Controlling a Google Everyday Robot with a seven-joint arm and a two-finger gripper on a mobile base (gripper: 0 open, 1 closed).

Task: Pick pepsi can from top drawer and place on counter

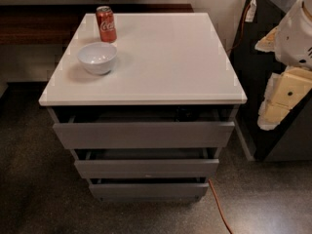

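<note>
The counter (161,57) is a glossy white square top on a grey drawer cabinet. The top drawer (144,134) is pulled out a little, leaving a dark gap under the counter's edge. A small dark rounded shape (187,113) sits in that gap towards the right. It may be the pepsi can, but I cannot tell for sure. My gripper (285,99), a cream and white part of the arm, hangs at the right edge of the view. It is beside the cabinet, well to the right of the drawer, and holds nothing that I can see.
A red Coca-Cola can (106,24) stands at the counter's back left, with a white bowl (97,57) in front of it. Two narrower grey drawers (146,168) sit below, slightly open. An orange cable (219,211) runs on the dark floor. A dark cabinet (253,82) stands to the right.
</note>
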